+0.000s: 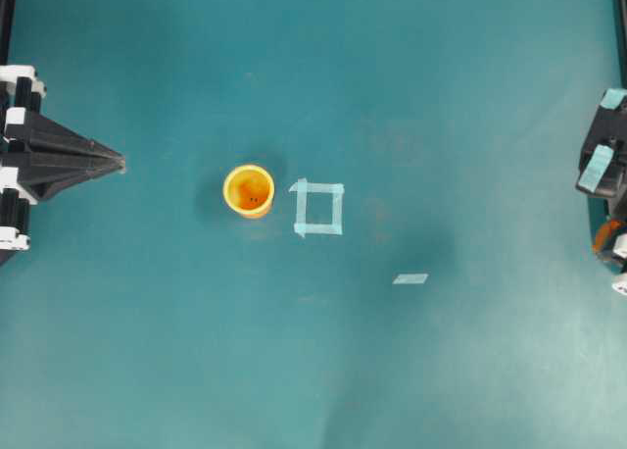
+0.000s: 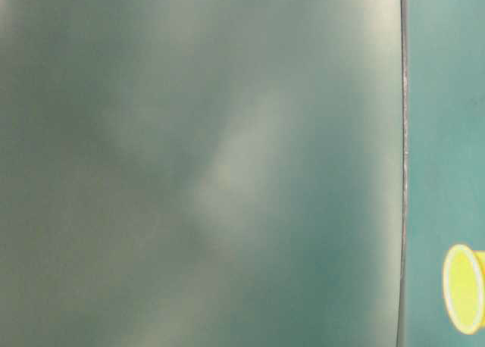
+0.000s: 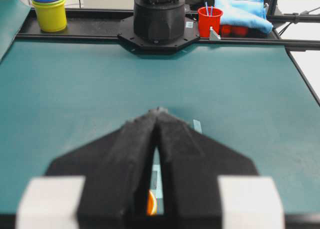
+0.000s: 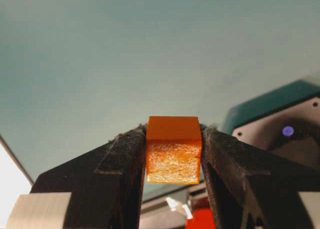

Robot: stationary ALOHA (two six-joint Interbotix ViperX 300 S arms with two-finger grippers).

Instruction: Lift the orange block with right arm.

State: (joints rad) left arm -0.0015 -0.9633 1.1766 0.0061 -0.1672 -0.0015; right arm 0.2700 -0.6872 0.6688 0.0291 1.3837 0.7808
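The orange block [image 4: 173,161] is clamped between the fingers of my right gripper [image 4: 174,131] and held up off the table, with blurred teal surface behind it. In the overhead view the right arm [image 1: 602,165], with light blue tape patches, is pulled back to the right edge, and a bit of orange [image 1: 606,236] shows at its gripper. My left gripper [image 1: 118,162] is shut and empty at the left edge, pointing towards the middle; its closed tips also show in the left wrist view [image 3: 159,111].
A yellow-orange cup [image 1: 248,190] stands left of a light blue tape square [image 1: 318,208]; a tape strip [image 1: 410,278] lies lower right. The cup also shows in the table-level view [image 2: 464,288], mostly blurred. Beyond the far edge stand stacked cups [image 3: 49,10], a red cup [image 3: 210,20] and a blue cloth [image 3: 242,11].
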